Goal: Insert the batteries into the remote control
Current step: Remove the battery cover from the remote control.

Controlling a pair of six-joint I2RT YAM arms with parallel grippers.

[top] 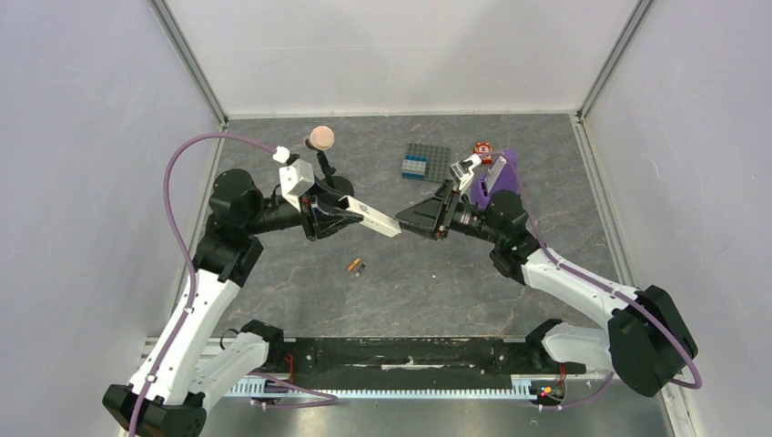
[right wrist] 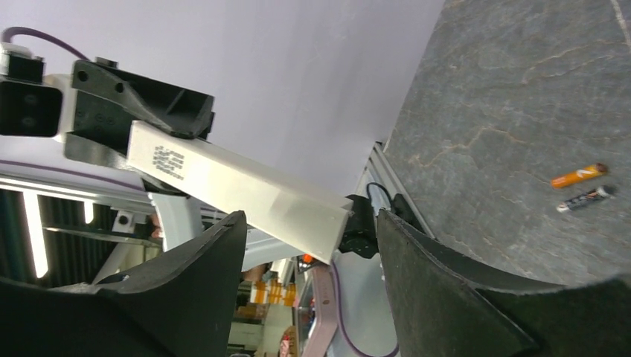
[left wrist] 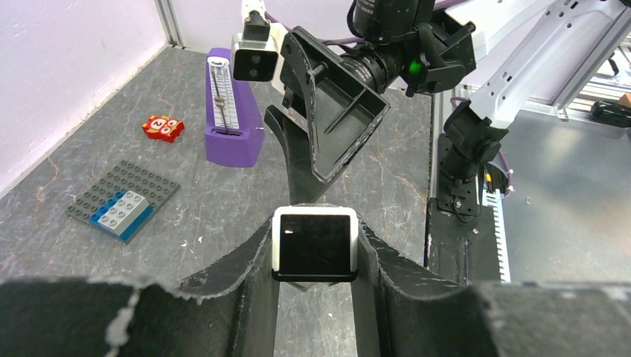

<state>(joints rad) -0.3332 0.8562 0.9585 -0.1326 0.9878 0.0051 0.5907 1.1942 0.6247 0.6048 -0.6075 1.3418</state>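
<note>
The remote control (top: 373,217), a slim white bar, hangs in the air above the table, and my left gripper (top: 350,218) is shut on it. The left wrist view looks along the bar at its dark end face (left wrist: 315,243), pinched between both fingers. My right gripper (top: 410,223) faces it from the right and stands open. In the right wrist view the remote's free end (right wrist: 298,212) lies between the open fingers with a gap on each side. The batteries lie side by side on the table, one orange (right wrist: 579,175) and one dark grey (right wrist: 585,198), below the remote (top: 355,266).
A purple metronome is behind my right arm. Beside it are a grey studded plate (top: 428,164) with blue and white bricks and a small red toy (top: 482,148). A pink ball on a black post (top: 321,138) is behind my left gripper.
</note>
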